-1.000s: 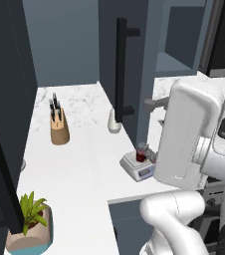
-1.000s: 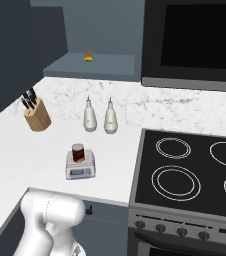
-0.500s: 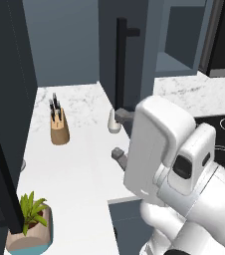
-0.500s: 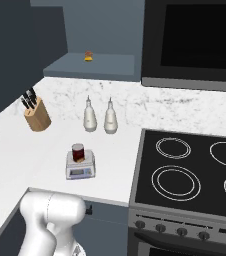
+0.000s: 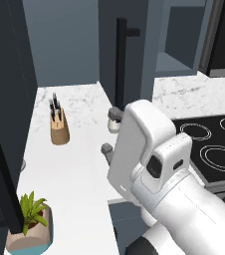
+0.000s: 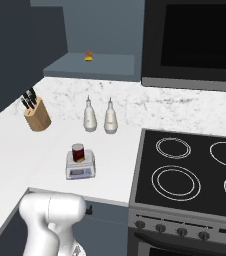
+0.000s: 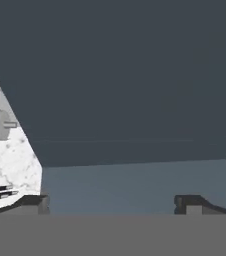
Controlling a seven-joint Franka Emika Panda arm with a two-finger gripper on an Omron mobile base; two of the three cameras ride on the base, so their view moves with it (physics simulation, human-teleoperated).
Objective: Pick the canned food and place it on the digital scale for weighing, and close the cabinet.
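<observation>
Dark red canned food (image 6: 78, 152) on digital scale (image 6: 80, 166), display probably unreadable, claw (image 7: 112, 202) spread wide, empty

In the left base view the arm (image 5: 154, 174) hides the digital scale and canned food; the scale's display (image 6: 79, 172) is too small to read.

cabinet (image 7: 125, 75) door close ahead of claw (image 7: 114, 202), bottles (image 6: 100, 116) behind scale (image 6: 80, 166)

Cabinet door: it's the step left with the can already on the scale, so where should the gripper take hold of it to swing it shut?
Probably the long black vertical bar handle on the cabinet door: it stands off the flat panel, so open jaws could straddle it from the front, around mid-height.
</observation>
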